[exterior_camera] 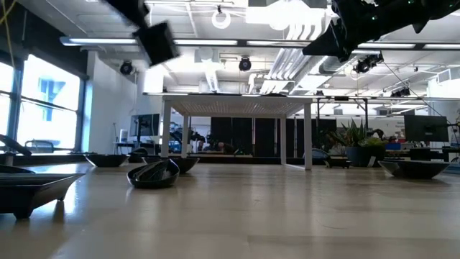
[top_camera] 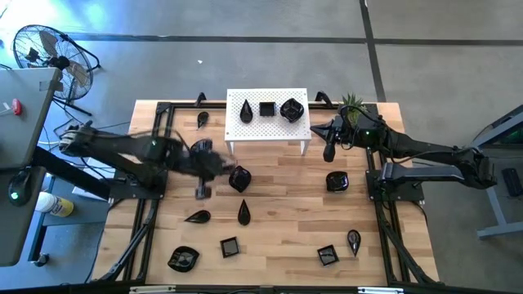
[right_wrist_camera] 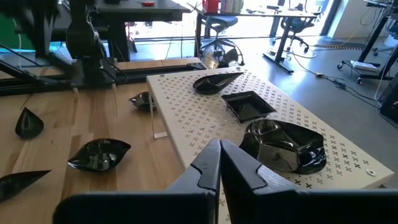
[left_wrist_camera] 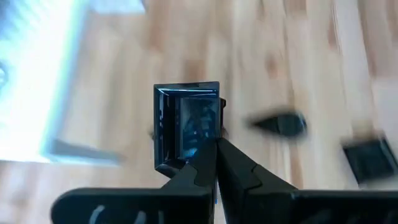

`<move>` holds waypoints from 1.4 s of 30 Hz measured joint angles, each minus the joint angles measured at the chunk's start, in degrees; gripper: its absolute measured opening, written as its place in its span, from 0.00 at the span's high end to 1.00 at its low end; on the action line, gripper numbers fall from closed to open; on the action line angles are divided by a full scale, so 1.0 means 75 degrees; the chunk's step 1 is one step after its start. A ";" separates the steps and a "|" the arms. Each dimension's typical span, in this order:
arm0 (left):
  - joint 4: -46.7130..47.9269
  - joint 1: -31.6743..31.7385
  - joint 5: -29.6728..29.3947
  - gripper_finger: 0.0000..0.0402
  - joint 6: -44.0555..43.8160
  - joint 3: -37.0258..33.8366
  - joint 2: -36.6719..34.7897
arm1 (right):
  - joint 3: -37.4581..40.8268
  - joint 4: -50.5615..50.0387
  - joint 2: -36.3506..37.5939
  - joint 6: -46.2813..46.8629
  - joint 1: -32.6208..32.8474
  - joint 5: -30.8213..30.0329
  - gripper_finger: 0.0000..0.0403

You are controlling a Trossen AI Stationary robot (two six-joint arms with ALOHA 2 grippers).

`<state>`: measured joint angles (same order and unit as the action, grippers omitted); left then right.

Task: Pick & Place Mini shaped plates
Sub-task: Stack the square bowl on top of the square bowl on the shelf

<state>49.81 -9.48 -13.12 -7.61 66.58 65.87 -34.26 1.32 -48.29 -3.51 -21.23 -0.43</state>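
My left gripper (left_wrist_camera: 216, 144) is shut on a small glossy black square plate (left_wrist_camera: 186, 127), which shows high above the table in the low view (exterior_camera: 157, 42). In the high view this gripper (top_camera: 214, 163) is blurred, left of the table's middle, beside a leaf-shaped plate (top_camera: 239, 178) lying on the wood. The white perforated stand (top_camera: 267, 131) at the far middle carries a teardrop plate (top_camera: 247, 111), a square one (top_camera: 266, 109) and a rounded one (top_camera: 292, 109). My right gripper (top_camera: 329, 149) hangs shut and holding nothing, off the stand's right end (right_wrist_camera: 219, 162). My left gripper pinches the square plate's rim (left_wrist_camera: 202, 149) between its two fingers, at one side near a corner. The fingers slant downward from the table's left. The plate is lifted clear of the table and stands up on edge past the fingertips, its hollow facing the wrist.
Several more black plates lie on the wood: a rounded one (top_camera: 337, 181) at the right, a teardrop (top_camera: 243, 214) and a leaf (top_camera: 198, 216) in the middle, and others along the near edge (top_camera: 230, 246). A green plant (top_camera: 351, 102) stands right of the stand.
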 joint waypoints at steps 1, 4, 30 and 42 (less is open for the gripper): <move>-0.0008 0.0168 -0.0137 1.00 0.0131 0.0257 0.0000 | 0.0000 0.0000 0.0000 -0.0009 0.0001 0.0000 0.99; -0.0204 0.0702 -0.0585 1.00 0.0719 0.0800 0.0027 | 0.0000 0.0000 -0.0003 -0.0065 0.0000 0.0000 0.99; -0.1942 0.3519 -0.1484 1.00 0.3965 0.3999 0.4811 | 0.0000 -0.0011 -0.0009 -0.0137 0.0000 -0.0006 0.98; -0.1655 0.3664 -0.1583 1.00 0.3840 0.4276 0.5345 | 0.0000 -0.0025 -0.0009 -0.0216 0.0001 -0.0006 0.98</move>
<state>37.40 18.00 -24.99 21.19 98.65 105.95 -34.26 1.14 -48.36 -5.13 -21.23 -0.47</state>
